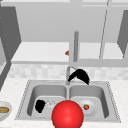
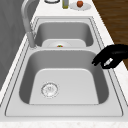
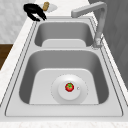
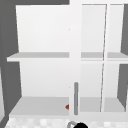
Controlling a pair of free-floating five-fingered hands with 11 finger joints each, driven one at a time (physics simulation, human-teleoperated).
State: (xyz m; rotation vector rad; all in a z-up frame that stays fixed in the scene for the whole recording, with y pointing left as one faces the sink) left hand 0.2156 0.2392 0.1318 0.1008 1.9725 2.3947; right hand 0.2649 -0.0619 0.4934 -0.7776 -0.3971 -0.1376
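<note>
My left hand (image 1: pixel 40 105) hangs over the front part of the left basin (image 1: pixel 47 90) with loosely bent fingers and nothing in it. In the left side view the left hand (image 2: pixel 112 56) sits above that basin's front rim; in the right side view the left hand (image 3: pixel 33 11) is next to a bowl (image 3: pixel 51 8). My right hand (image 1: pixel 80 75) floats relaxed and empty beside the faucet (image 1: pixel 68 75), and its top shows as the right hand (image 4: pixel 81 125) in the upper view. A white plate (image 3: pixel 56 90) in the right basin carries a small red fruit (image 3: pixel 69 87).
A big red ball (image 1: pixel 67 114) stands before the sink's front edge. A bowl (image 1: pixel 3 110) with something brown sits on the left counter. On the right counter are a plate with a red fruit (image 2: pixel 80 3) and a bottle (image 2: pixel 65 3). A small orange thing (image 4: pixel 67 107) lies on the open cabinet's lower shelf.
</note>
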